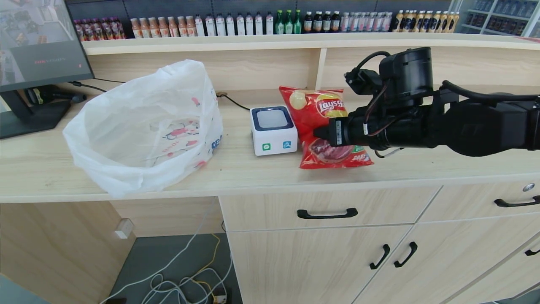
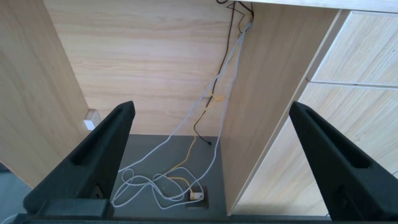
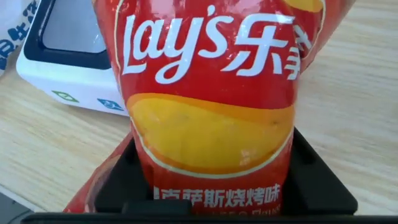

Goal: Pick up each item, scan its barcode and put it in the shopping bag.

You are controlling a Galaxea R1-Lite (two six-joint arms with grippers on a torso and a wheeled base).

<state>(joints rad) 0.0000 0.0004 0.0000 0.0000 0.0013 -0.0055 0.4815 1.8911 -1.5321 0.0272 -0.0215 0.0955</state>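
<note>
A red bag of chips (image 1: 320,109) lies on the wooden counter (image 1: 236,169), just right of a white box scanner (image 1: 274,131) with a dark-rimmed window. My right gripper (image 1: 319,133) comes in from the right and is shut on the bag's lower half. In the right wrist view the chips bag (image 3: 205,106) is pinched between the black fingers (image 3: 118,180), with the scanner (image 3: 68,50) beside it. The white plastic shopping bag (image 1: 143,126) stands open at the counter's left. My left gripper (image 2: 211,155) hangs open below the counter, holding nothing.
A monitor (image 1: 38,46) on a stand and a handheld scanner (image 1: 55,96) occupy the far left of the counter. A raised shelf (image 1: 295,42) with bottles runs behind. Drawers with black handles (image 1: 327,213) sit below, and cables (image 2: 174,180) lie on the floor.
</note>
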